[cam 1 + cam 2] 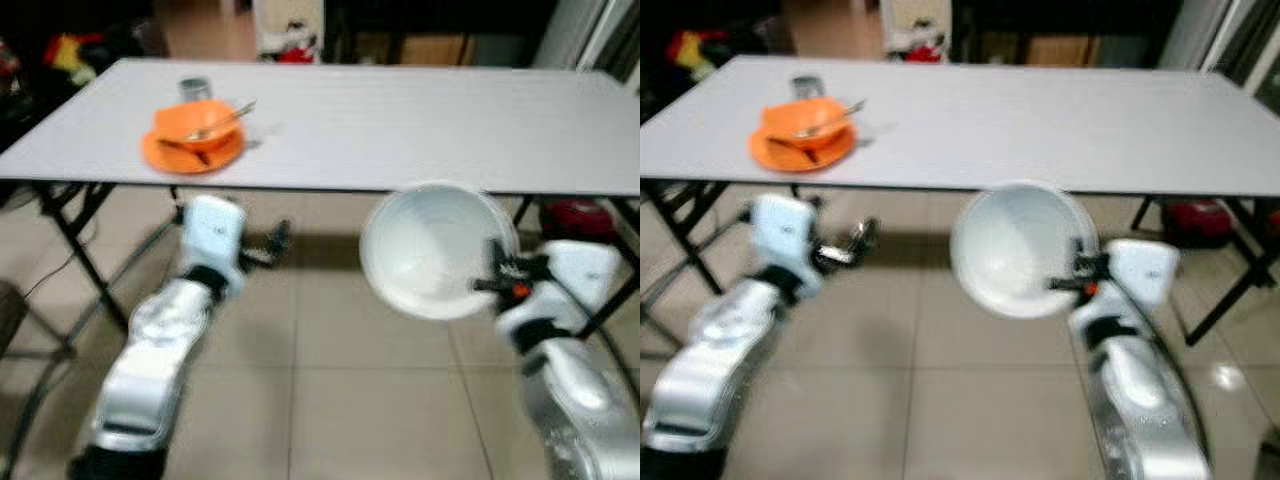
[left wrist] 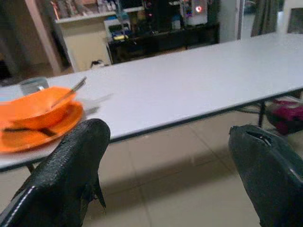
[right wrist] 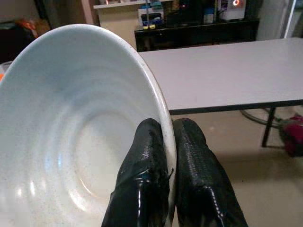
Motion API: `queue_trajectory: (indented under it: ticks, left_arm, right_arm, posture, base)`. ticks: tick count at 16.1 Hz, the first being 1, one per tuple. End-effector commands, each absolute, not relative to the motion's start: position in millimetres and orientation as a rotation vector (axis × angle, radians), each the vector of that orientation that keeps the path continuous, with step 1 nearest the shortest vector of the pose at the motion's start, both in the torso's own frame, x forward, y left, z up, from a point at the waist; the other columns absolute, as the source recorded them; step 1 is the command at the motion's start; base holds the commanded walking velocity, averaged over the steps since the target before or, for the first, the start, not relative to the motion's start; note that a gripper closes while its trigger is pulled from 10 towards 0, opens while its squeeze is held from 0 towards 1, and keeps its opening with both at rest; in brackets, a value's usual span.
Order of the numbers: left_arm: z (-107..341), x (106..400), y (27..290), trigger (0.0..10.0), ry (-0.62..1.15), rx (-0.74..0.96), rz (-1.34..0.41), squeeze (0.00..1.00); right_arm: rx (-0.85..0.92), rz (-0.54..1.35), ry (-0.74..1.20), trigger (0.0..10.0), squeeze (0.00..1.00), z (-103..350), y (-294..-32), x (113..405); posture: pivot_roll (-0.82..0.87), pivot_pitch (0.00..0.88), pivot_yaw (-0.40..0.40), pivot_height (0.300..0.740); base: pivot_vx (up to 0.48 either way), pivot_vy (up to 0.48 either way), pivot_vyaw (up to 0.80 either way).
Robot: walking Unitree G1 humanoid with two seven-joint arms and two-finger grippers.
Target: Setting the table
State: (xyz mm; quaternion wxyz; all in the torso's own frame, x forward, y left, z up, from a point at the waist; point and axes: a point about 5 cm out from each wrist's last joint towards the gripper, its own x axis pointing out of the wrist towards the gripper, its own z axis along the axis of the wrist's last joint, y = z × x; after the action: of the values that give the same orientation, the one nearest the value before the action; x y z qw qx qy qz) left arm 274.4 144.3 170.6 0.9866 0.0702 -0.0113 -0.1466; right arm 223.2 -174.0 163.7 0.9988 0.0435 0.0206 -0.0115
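The right tool (image 3: 170, 142) is clamped on the rim of a white bowl (image 1: 430, 250), one finger (image 3: 147, 165) inside the rim and the other outside. The bowl is held in the air just short of the tabletop's (image 1: 420, 120) near edge, tilted so its hollow faces up toward the robot's head. Below it is tiled floor (image 1: 330, 380).

The left tool (image 1: 272, 240) is held out in front of the near edge too, higher than the tabletop, with its fingers (image 2: 71, 165) well apart and nothing between them.

Toward the left end of the tabletop sits an orange plate (image 1: 190, 152) with an orange bowl (image 1: 195, 122) on it. A spoon (image 1: 225, 120) leans in that bowl, its handle sticking out over the rim, and something dark and thin lies on the plate, too blurred to name. A small metal cup (image 1: 193, 88) stands just behind the plate.

A red bag (image 1: 585, 215) lies on the floor under the right end.
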Motion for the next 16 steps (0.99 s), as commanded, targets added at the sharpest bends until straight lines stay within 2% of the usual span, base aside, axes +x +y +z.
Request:
queue_trajectory:
  ticks: [1, 2, 5, 16]
  left_arm:
    - [173, 276, 134, 10.0, -0.028, 0.134, -0.336, 0.0]
    - [174, 278, 132, 10.0, -0.034, 0.136, -0.334, 0.0]
    - [174, 278, 131, 10.0, -0.039, 0.133, -0.331, 0.0]
    - [168, 288, 127, 10.0, -0.022, 0.139, -0.35, 0.0]
  right_arm:
    - [0.067, -0.061, 0.0, 10.0, 0.0, 172, -183, 222]
    - [0.061, -0.06, 0.001, 10.0, 0.0, 172, -185, 225]
    - [0.049, -0.061, -0.008, 10.0, 0.0, 174, -185, 227]
    - [0.022, -0.063, -0.001, 10.0, 0.0, 171, -178, 229]
  posture:
    - [-0.03, 0.0, 0.017, 0.74]
    - [-0.02, 0.0, 0.003, 0.74]
    - [-0.02, 0.0, -0.005, 0.74]
    - [-0.07, 0.0, 0.041, 0.74]
  base:
    - [0.33, 0.0, -0.79]
    - [0.326, 0.0, -0.79]
    - [0.331, 0.0, 0.0]
    - [0.33, 0.0, 0.0]
